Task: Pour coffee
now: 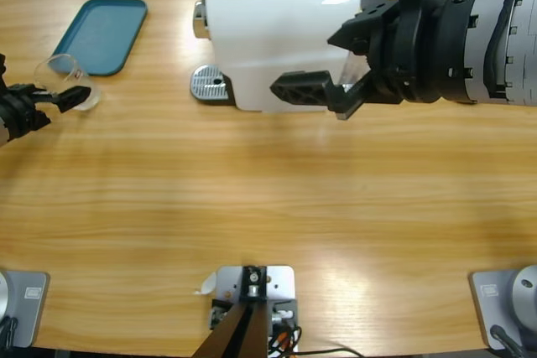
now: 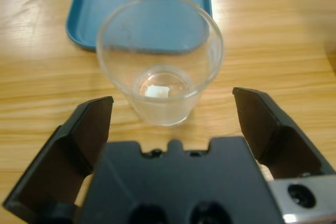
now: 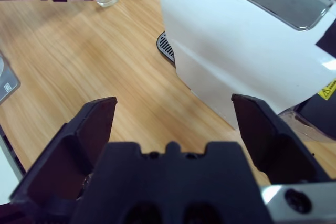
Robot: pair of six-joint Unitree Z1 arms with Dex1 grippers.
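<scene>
Pale wood-grain worktop (image 1: 268,207) runs bare across the near half. On the left, the left gripper (image 2: 170,124) hangs released, jaws spread either side of a clear glass (image 2: 160,59) without touching it. That glass stands just near of the blue tray (image 1: 101,33), not on it. Its base holds only a pale, shallow trace (whether that is the coffee I cannot tell). Thin and light, it looks slippery and fragile, so I would take it low around the wall with a soft squeeze. On the far side, right of the middle, the right gripper (image 1: 348,81) hovers released beside the white coffee machine (image 1: 277,39), grasping nothing. Only the left wrist view shows the glass's inside; only the high view shows both arms' spacing, while the right wrist view shows the machine's drip grille (image 3: 167,47).
</scene>
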